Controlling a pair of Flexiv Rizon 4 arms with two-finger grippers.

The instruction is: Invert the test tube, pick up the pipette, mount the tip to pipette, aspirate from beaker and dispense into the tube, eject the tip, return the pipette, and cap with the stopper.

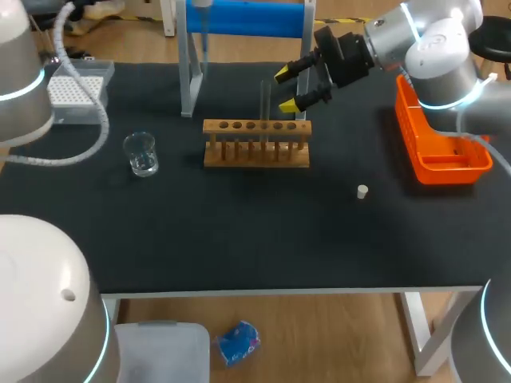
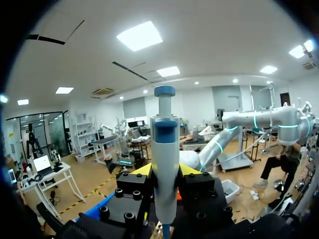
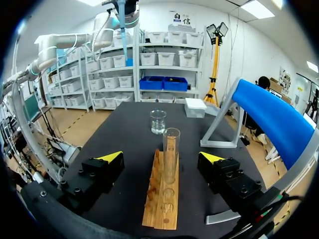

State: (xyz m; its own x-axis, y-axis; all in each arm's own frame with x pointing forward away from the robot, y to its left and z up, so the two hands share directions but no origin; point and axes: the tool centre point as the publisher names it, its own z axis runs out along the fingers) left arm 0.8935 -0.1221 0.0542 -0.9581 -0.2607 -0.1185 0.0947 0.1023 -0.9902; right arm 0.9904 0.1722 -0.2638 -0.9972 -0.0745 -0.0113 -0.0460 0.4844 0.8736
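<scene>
A clear test tube [image 1: 266, 100] stands upright, mouth up, in the wooden rack [image 1: 255, 153]. My right gripper [image 1: 289, 88] is open, and the tube [image 3: 171, 152] stands just ahead of its yellow fingertips [image 3: 112, 156] without touching either. High above the table's far left, my left gripper [image 2: 165, 172] is shut on the blue-and-white pipette [image 2: 164, 164], plunger end up; the right wrist view shows that arm holding the pipette [image 3: 121, 14]. The glass beaker [image 1: 141, 154] holds a little liquid. A small white stopper [image 1: 362, 191] lies on the mat.
A white tip box [image 1: 76, 89] sits at the far left corner. The blue-topped pipette stand [image 1: 243, 17] rises behind the rack. An orange bin [image 1: 444, 155] is at the right edge. The beaker [image 3: 158, 121] and tip box [image 3: 195, 106] lie to the left of the rack.
</scene>
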